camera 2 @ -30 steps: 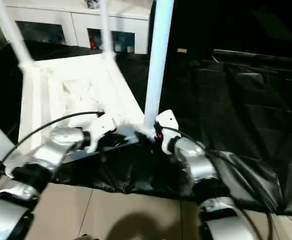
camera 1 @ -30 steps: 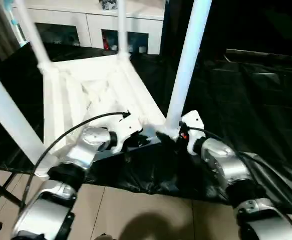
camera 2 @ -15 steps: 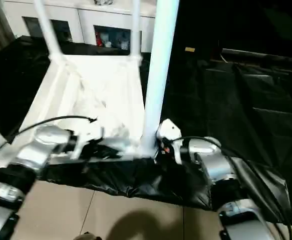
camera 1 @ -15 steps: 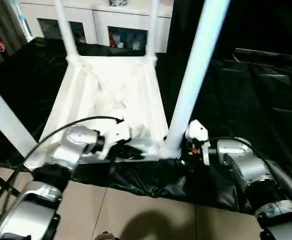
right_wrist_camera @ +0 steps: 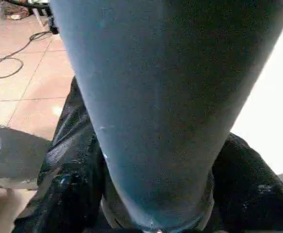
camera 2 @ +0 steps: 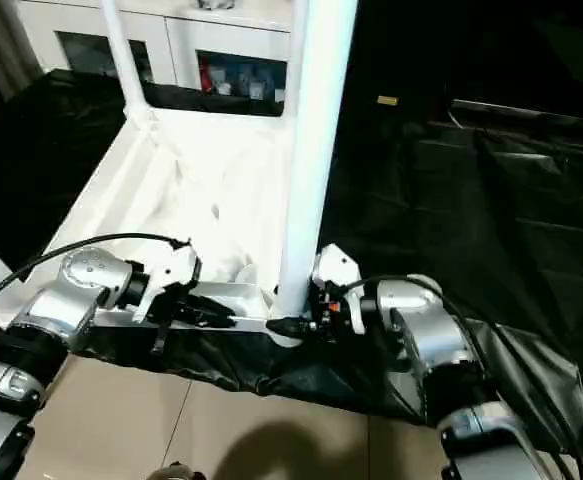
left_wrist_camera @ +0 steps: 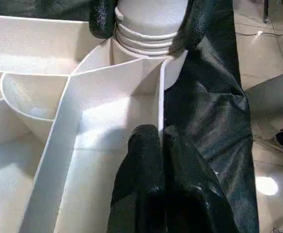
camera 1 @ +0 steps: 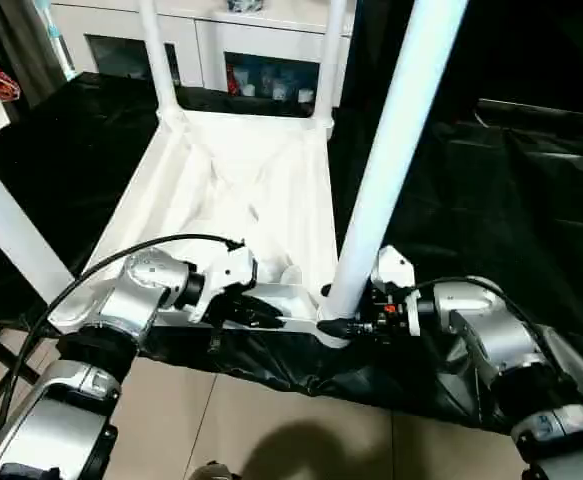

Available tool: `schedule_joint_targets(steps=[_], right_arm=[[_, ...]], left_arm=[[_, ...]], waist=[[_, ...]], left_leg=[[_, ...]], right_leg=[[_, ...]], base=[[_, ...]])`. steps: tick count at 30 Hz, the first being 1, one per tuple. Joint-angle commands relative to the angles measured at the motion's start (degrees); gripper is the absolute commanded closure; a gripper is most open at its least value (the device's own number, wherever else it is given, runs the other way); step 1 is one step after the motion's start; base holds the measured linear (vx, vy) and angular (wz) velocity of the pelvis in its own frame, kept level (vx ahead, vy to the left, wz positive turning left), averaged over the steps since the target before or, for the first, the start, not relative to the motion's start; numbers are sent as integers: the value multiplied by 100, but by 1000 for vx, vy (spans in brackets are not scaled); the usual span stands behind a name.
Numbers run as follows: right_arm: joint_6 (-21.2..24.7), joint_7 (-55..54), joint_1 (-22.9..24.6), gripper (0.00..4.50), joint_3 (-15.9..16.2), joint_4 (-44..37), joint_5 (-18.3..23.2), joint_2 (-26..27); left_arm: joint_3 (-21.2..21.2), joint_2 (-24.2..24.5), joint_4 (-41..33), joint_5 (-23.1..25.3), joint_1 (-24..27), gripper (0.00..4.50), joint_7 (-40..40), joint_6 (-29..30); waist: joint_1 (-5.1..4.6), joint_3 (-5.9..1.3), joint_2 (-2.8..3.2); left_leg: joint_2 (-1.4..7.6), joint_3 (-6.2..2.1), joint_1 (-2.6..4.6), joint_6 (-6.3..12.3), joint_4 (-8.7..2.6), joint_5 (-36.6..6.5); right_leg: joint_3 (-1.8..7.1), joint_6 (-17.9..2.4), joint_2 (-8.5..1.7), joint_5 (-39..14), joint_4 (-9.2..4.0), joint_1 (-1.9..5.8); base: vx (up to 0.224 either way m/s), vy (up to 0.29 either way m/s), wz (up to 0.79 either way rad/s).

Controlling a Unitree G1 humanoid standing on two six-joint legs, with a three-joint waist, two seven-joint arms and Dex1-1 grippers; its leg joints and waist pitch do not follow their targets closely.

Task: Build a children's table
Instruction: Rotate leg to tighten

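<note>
White plastic children's table [camera 1: 241, 190] lies upside down on black sheet [camera 1: 491, 180], four legs up.

Head views: left gripper [camera 1: 271, 312] pinched narrow on near edge rib of table. Right gripper [camera 1: 349, 322] at base of near right leg [camera 1: 391, 150], fingers either side of it at socket.

Left wrist view: black fingers [left_wrist_camera: 141, 165] closed together over thin rib wall; ribbed underside and round corner socket [left_wrist_camera: 151, 29] ahead.

Right wrist view: leg fills gap between spread fingers [right_wrist_camera: 68, 194], both touching it.
</note>
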Motion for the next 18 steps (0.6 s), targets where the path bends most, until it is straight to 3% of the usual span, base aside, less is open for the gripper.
schedule_joint_targets(steps=[1,5,6,9,14,18], right_arm=[[119,-302,88,186,108,-11,-2,240],[68,-1451,-13,188,-141,327,-200,592],[114,-2018,-70,188,-247,479,-269,799],[317,-2900,-163,189,-455,657,-270,1209],[606,-4691,-536,189,-774,1152,-369,2022],[288,-4562,-668,189,-712,1295,-362,2358]], left_arm=[[62,-204,20,2,-112,450,542,52],[76,-421,110,235,-193,450,1318,143],[90,-573,152,318,-249,450,1709,311],[145,-863,217,358,-341,450,2253,525],[145,-1388,337,514,-500,450,3232,633],[47,-1665,351,647,-512,450,3526,616]], waist=[[-9,-343,-13],[-61,-320,-25],[-100,-300,-27],[-174,-304,-31],[-280,-314,2],[-284,-329,-6]], left_leg=[[302,-124,68,207,-347,-1170],[288,-155,98,18,-381,-1492],[280,-171,109,-33,-399,-1606],[255,-194,129,-93,-398,-1682],[253,-202,121,-131,-414,-1688],[248,-176,104,-17,-392,-1624]], right_leg=[[294,-1106,-532,-1380,-373,264],[298,-889,-566,-2150,-460,245],[296,-750,-568,-2514,-508,228],[285,-675,-568,-2792,-546,215],[295,-704,-552,-2612,-546,190],[316,-763,-546,-2192,-524,210]], base=[[0,0,0],[0,0,0],[0,0,0],[0,0,0],[0,0,0],[0,0,0]])
